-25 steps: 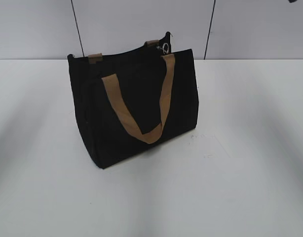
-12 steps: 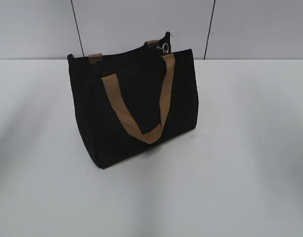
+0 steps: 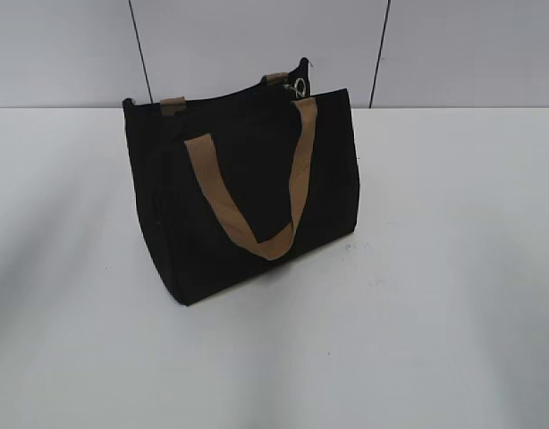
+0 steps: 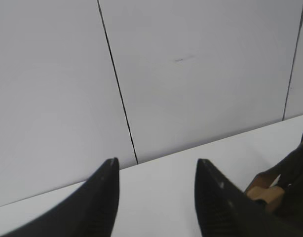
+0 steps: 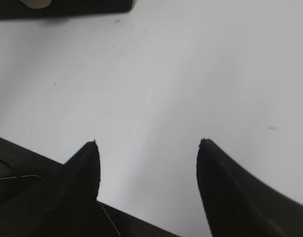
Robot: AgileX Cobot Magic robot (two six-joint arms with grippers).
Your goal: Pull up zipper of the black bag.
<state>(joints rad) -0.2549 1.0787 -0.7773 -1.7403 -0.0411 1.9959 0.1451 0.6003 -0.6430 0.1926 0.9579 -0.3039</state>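
Note:
The black bag (image 3: 243, 192) stands upright on the white table (image 3: 435, 295), left of centre, with a tan loop handle (image 3: 248, 188) hanging down its front face. The zipper pull (image 3: 299, 87), small and silvery with a ring tab, sits at the bag's top right corner. Neither gripper shows in the exterior view. My left gripper (image 4: 156, 165) is open and empty, facing the back wall; a corner of the bag (image 4: 289, 182) with a tan strap lies at its right. My right gripper (image 5: 147, 144) is open and empty over bare table, with the bag's base (image 5: 67, 6) far ahead.
A grey panelled wall (image 3: 257, 45) with dark seams runs behind the table. White tabletop spreads to the right of the bag and in front of it.
The bag and zipper pull have not moved. Only faint shadows on the table to the right of the bag have shifted.

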